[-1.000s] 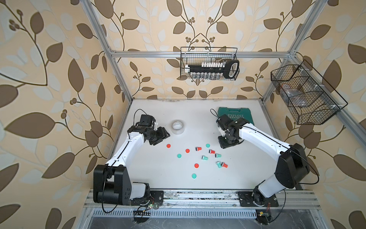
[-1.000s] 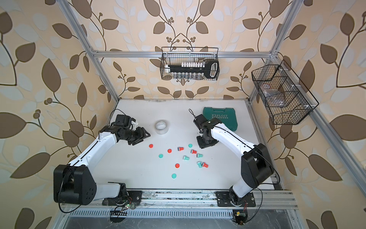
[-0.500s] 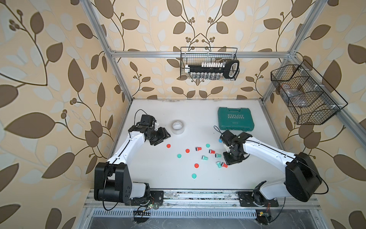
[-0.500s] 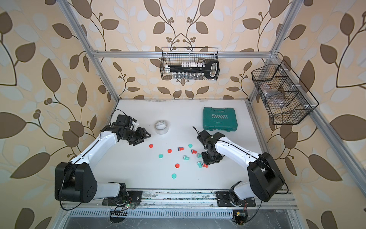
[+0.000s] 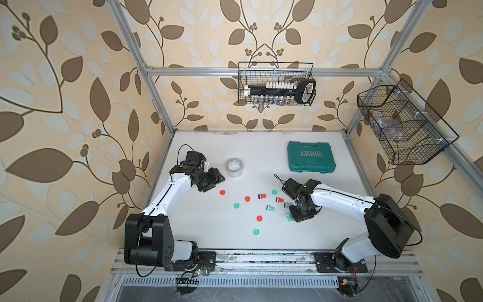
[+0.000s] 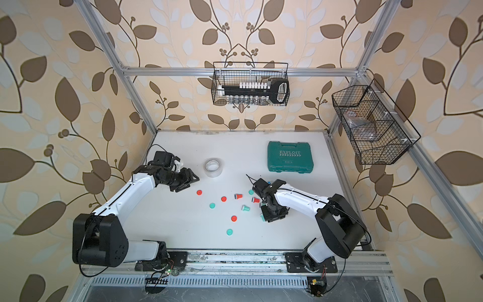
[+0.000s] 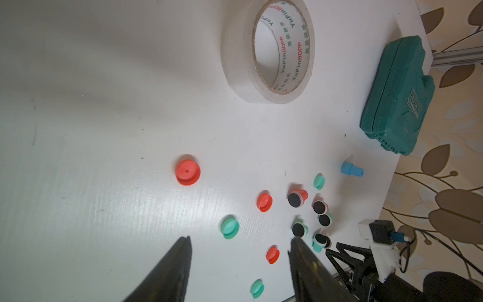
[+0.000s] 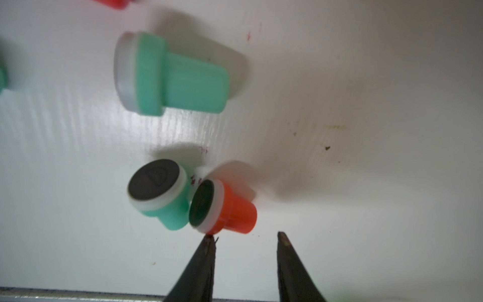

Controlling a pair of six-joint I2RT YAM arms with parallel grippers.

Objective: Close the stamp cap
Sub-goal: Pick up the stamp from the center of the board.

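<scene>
White table [image 5: 209,235] inside a metal-bar frame, leaf wallpaper all round. Right gripper [image 8: 245,236] is low over the table, right of its middle. Its jaws are apart with nothing between them, and one tip touches the white rim of the red stamp [image 8: 230,209]. That stamp lies on its side, uncapped, with the black pad showing. It touches a teal stamp [image 8: 159,193], also uncapped, which crowds it on the pad side. A second teal stamp [image 8: 172,75] lies on its side, apart from the pair. In both top views the right wrist hides the red stamp.

Loose lids are scattered around the table's middle — red caps [image 5: 259,218] and teal caps [image 5: 256,232], all flat and well apart from each other. Other stamps [image 5: 270,208] lie uncapped among them, near the right gripper.

Left gripper [image 7: 240,238] hovers close to the left edge of the table, jaws wide apart and empty. A tape roll [image 5: 235,167] lies flat just beside it, toward the back edge.

A green tool case [image 5: 311,157] sits shut near the back right corner, and a small blue piece [image 7: 351,168] lies between it and the stamps. Off the table there is a wire basket [image 5: 277,83] on the back wall and a side basket [image 5: 402,125] on the right wall.
</scene>
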